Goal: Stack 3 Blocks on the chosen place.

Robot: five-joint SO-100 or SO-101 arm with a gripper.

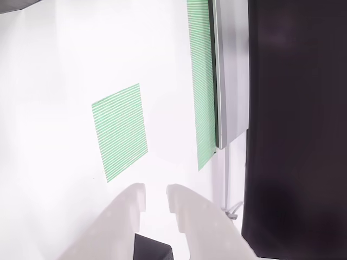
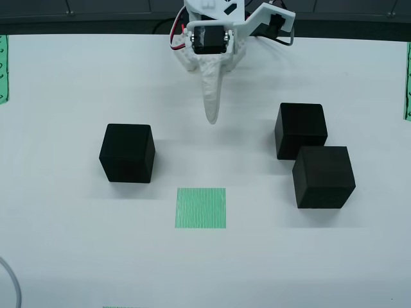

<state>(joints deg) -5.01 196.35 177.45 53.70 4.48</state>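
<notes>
End effector (image 2: 212, 115) hangs over the far-centre desk (image 2: 64, 83), fingers a little apart in the wrist view, pinching nothing. Patch (image 2: 201, 208) sits bare, near-centre in the overhead view. Three blocks are all on the desk: one (image 2: 127, 153) left of the patch, two on the right, the far one (image 2: 300, 130) and near one (image 2: 323, 176) close together, possibly touching at a corner. Nothing stacked yet, so the step looks like the first pick. I'd take the left block: clear space all round. Blocks are wider than the current gap, so spread the fingers fully before descending, square them to two opposite faces, grip low-to-mid, lift straight, then centre on the patch so later blocks sit flush.
</notes>
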